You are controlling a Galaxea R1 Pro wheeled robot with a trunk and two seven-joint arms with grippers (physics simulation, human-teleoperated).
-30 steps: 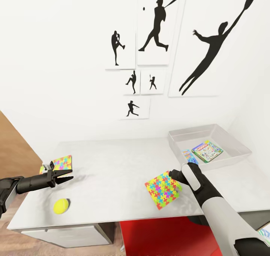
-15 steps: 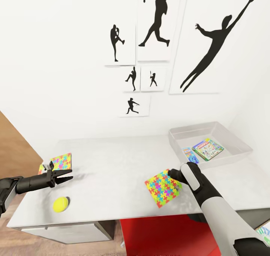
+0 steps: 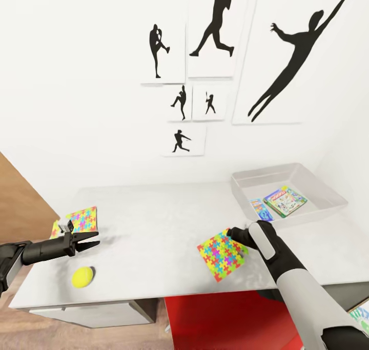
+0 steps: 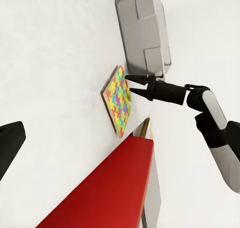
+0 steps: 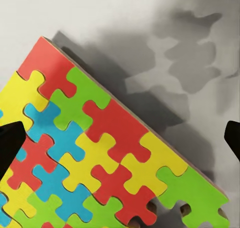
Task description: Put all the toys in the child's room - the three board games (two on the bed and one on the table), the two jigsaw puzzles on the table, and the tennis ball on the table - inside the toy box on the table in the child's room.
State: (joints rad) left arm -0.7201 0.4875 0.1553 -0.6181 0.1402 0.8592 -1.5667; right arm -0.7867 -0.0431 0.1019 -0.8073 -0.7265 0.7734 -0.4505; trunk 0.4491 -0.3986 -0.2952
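Observation:
On the table [image 3: 164, 222], one jigsaw puzzle [image 3: 220, 255] lies flat near the front edge. My right gripper [image 3: 234, 233] hovers open over its far right corner. In the right wrist view the puzzle [image 5: 95, 158] spreads below the two wide-apart fingertips [image 5: 9, 143]. A second jigsaw puzzle [image 3: 82, 219] lies at the table's left end, just behind my open left gripper [image 3: 95, 239]. The yellow tennis ball [image 3: 82, 276] rests in front of that gripper. The toy box [image 3: 312, 181] at the back right holds a green-pink board game [image 3: 285, 201] and a blue one [image 3: 259, 209].
A red chair [image 3: 220, 319] is tucked under the table's front edge, between my arms. Baseball-player posters [image 3: 210, 22] hang on the white wall behind. The corner of a colourful box [image 3: 361, 313] shows at the lower right. The left wrist view takes in the toy box [image 4: 145, 27] and the right gripper [image 4: 131, 84].
The whole picture has shifted slightly, so the camera has moved. Both arms, the puzzles and the ball keep their places on the table.

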